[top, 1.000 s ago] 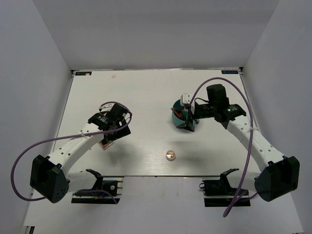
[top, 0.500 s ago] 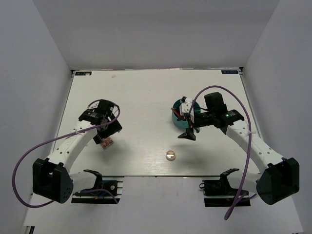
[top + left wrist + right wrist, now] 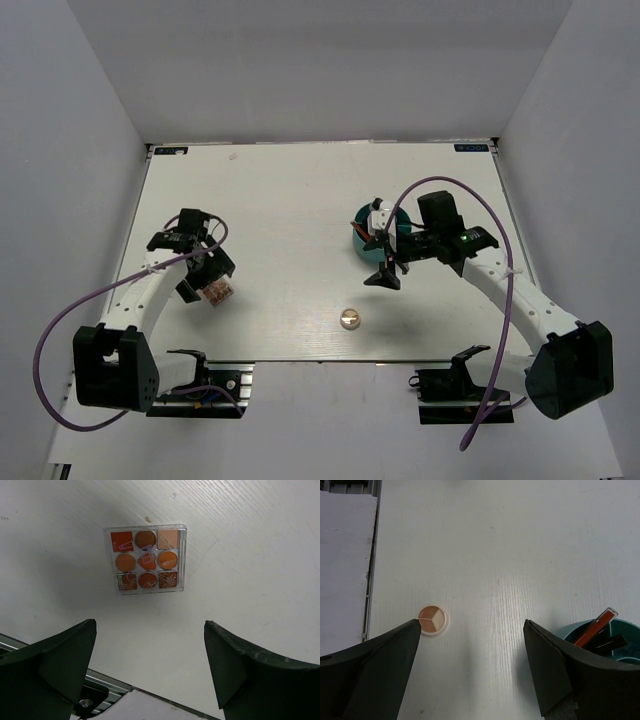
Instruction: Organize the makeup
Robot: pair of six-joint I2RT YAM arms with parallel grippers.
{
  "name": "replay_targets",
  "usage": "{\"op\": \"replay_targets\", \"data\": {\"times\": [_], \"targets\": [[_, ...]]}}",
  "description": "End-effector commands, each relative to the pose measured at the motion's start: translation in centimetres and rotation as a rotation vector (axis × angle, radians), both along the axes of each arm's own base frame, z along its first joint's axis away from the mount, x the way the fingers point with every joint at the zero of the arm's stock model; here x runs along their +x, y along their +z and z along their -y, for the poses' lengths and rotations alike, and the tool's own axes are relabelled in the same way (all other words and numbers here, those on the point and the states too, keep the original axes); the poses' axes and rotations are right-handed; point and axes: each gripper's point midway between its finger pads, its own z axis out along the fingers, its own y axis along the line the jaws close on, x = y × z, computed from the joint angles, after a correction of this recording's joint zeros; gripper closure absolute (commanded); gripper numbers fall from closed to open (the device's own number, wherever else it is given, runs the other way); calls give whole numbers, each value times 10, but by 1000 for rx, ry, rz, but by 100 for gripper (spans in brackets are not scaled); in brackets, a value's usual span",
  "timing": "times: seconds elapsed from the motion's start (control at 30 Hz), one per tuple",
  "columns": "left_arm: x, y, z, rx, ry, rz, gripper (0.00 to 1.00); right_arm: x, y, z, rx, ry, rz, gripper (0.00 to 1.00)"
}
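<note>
The square pink palette (image 3: 217, 292) lies flat on the table, with orange pans showing in the left wrist view (image 3: 146, 560). My left gripper (image 3: 207, 278) is open and empty just above it (image 3: 150, 622). The round metallic compact (image 3: 349, 318) lies near the front edge and shows beside one finger in the right wrist view (image 3: 432, 619). My right gripper (image 3: 387, 262) is open and empty (image 3: 472, 622) beside the teal cup (image 3: 364, 247). The cup holds the white-pink bottle (image 3: 379, 213), a red stick (image 3: 592, 629) and a black stick (image 3: 611, 642).
The table's front edge with a metal rail (image 3: 95, 692) lies just near the left gripper. White foam board (image 3: 345, 565) borders the table past the compact. The teal cup's rim (image 3: 580, 628) sits close to my right finger.
The left arm swung left and its wrist drew back, and the palette stays on the table. The right gripper came off the cup toward the front and stands open.
</note>
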Motion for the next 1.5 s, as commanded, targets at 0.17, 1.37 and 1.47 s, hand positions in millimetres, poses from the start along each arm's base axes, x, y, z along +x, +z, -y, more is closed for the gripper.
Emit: {"op": "replay_targets", "data": {"times": [0.17, 1.37, 1.47], "targets": [[6, 9, -18, 15, 2, 40, 2, -3, -2, -5, 6, 3, -38, 11], [24, -36, -77, -12, 237, -20, 63, -11, -5, -32, -13, 68, -26, 11], [22, -46, -79, -14, 240, -46, 59, -11, -7, -33, -14, 66, -29, 11]]}}
